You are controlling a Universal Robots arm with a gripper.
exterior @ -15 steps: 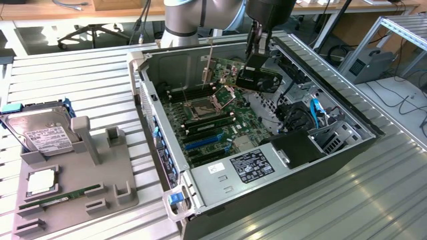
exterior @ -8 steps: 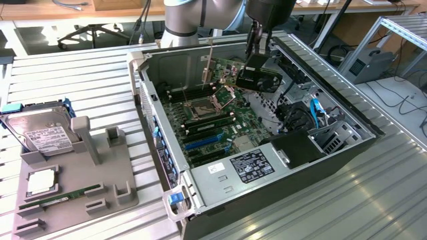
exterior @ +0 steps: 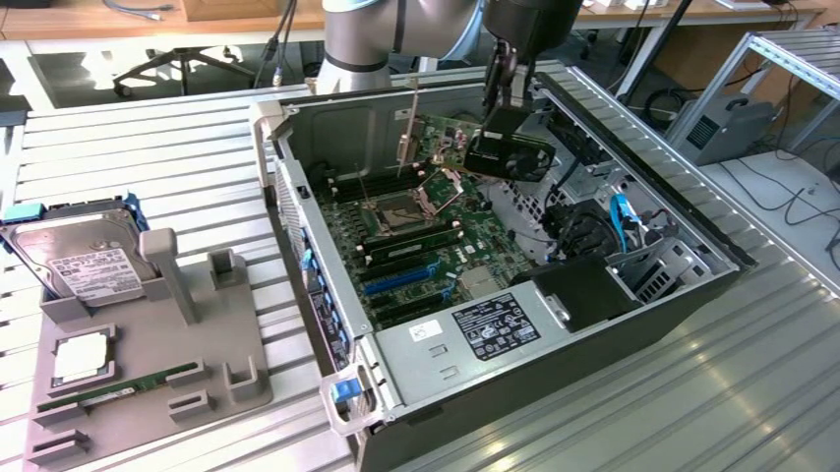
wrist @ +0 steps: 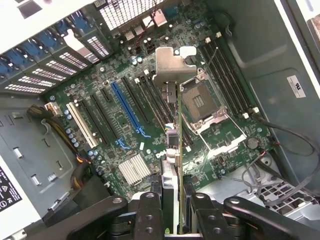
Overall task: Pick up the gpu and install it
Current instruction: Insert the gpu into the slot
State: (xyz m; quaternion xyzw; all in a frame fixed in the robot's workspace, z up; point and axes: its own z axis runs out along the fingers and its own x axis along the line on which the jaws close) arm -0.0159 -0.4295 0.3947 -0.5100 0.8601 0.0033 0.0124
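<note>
Ribbed metal tabletop point(exterior: 157, 167) in a lab carries the open case point(exterior: 552, 324), with desks and cables behind. Our tool point(wrist: 173, 207) is closed partway on the gpu point(wrist: 172, 70), holding it edge-on above the motherboard point(exterior: 434, 246), near the CPU socket point(wrist: 197, 102). To seat it well, we judge, it must be upright, with its bracket toward the rear grille point(wrist: 130, 15) and its edge parallel to the blue slot point(wrist: 127, 107).

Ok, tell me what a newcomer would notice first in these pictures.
The open case sits in the middle, its motherboard bare. Above it the gripper holds the gpu edge-down over the board, not yet in a slot. On the exterior view's left, a grey tray carries a hard drive.
</note>
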